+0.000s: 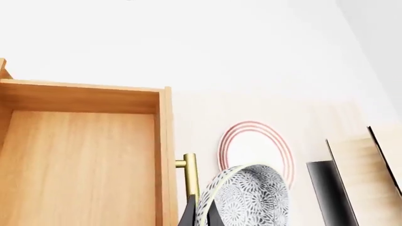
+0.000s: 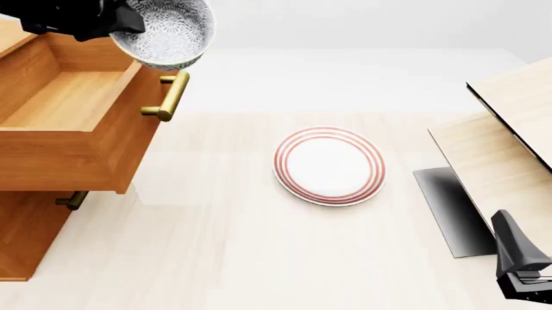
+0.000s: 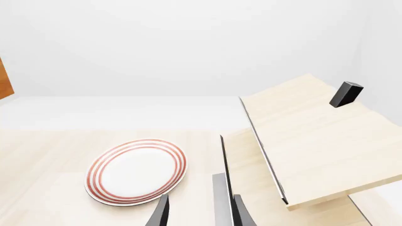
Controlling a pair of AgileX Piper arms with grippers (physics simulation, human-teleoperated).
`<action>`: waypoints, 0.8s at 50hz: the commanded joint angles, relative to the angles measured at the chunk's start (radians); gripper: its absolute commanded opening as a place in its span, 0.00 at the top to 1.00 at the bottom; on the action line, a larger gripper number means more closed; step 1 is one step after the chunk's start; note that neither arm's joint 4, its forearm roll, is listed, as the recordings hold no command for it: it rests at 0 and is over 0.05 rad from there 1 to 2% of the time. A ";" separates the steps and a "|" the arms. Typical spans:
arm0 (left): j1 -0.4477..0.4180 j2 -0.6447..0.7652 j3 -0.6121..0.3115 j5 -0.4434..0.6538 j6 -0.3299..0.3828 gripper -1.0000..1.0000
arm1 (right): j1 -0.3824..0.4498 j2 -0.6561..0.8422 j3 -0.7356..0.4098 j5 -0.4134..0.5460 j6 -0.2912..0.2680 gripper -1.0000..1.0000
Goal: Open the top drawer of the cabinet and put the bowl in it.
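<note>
The cabinet (image 2: 26,239) stands at the left with its top drawer (image 2: 69,103) pulled out and nothing inside. My left gripper (image 2: 129,22) is shut on the rim of the blue-speckled bowl (image 2: 164,29), holding it tilted in the air. The bowl hangs above the drawer's front panel and its brass handle (image 2: 168,97). The left wrist view shows the bowl (image 1: 248,197) in the left gripper (image 1: 202,216), beside the handle (image 1: 190,176) and the open drawer (image 1: 75,160). My right gripper (image 2: 526,284) idles at the near right, open, holding nothing (image 3: 199,214).
A white plate with red rings (image 2: 328,165) lies flat mid-table, also visible as the plate (image 3: 135,172). A pale light-wood structure (image 2: 509,142) with a dark base fills the right side. A lower drawer's handle (image 2: 71,200) pokes out under the open one.
</note>
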 commanded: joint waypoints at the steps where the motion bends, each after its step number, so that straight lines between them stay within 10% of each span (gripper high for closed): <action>1: 0.032 -0.055 0.042 -0.013 -0.022 1.00 | 0.000 -0.002 0.000 0.000 -0.001 0.00; 40: 0.108 -0.155 0.175 -0.097 -0.127 1.00 | 0.000 -0.002 0.000 0.000 -0.001 0.00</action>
